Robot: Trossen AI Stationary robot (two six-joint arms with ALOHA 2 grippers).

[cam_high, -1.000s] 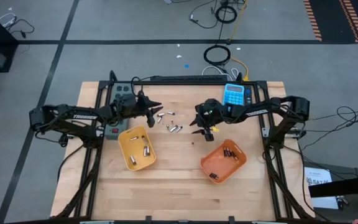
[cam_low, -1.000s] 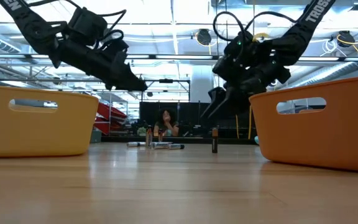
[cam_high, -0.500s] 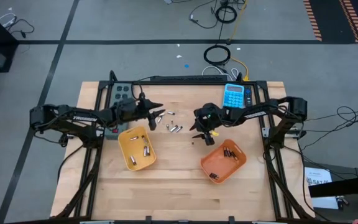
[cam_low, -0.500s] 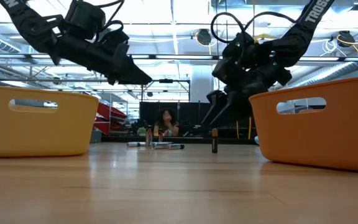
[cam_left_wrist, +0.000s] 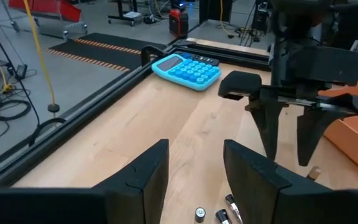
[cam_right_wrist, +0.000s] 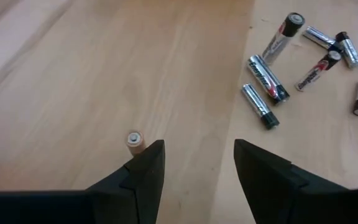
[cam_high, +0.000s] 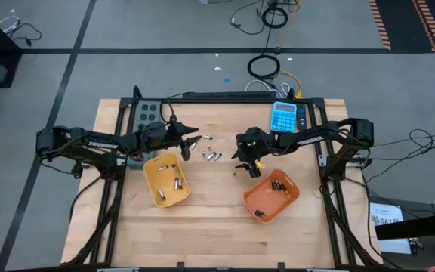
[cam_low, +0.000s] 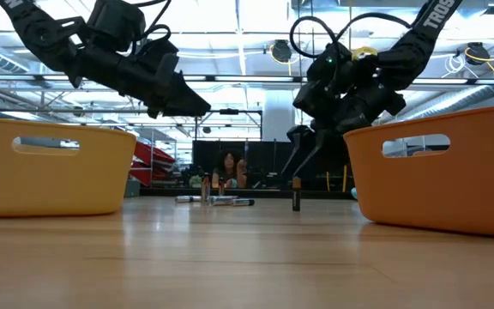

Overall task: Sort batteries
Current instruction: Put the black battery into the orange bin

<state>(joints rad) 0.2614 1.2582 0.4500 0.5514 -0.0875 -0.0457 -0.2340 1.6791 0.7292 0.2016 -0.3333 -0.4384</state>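
Landmark: loose batteries [cam_high: 208,148], a small silvery cluster some lying flat and some upright on the wooden table [cam_high: 210,204], between the two arms.

- Left gripper [cam_high: 194,135]: raised above the table just left of the cluster, over the far edge of the yellow tray [cam_high: 166,179]. Fingers [cam_left_wrist: 143,175] stand apart with nothing between them.
- Right gripper [cam_high: 242,161]: hangs above the table to the right of the cluster, pointing down. Fingers [cam_right_wrist: 146,163] part open, empty.
- Single battery [cam_right_wrist: 134,139]: copper-topped, standing upright, well right of the cluster, just beside the right gripper's fingertips, not touched. In the low view it shows as a dark upright cylinder [cam_low: 296,195].
- Yellow tray: near side of the cluster, to its left; a few silvery batteries [cam_high: 174,178] inside.
- Orange tray [cam_high: 272,196]: near side of the cluster, to its right; several dark batteries [cam_high: 280,187] inside.
- Blue calculator [cam_high: 283,115]: far side of the table, right of the cluster.
- Grey button box [cam_high: 149,110]: far side, left of the cluster.
- Person [cam_low: 228,171]: in the room beyond the table, behind the cluster in the low view.
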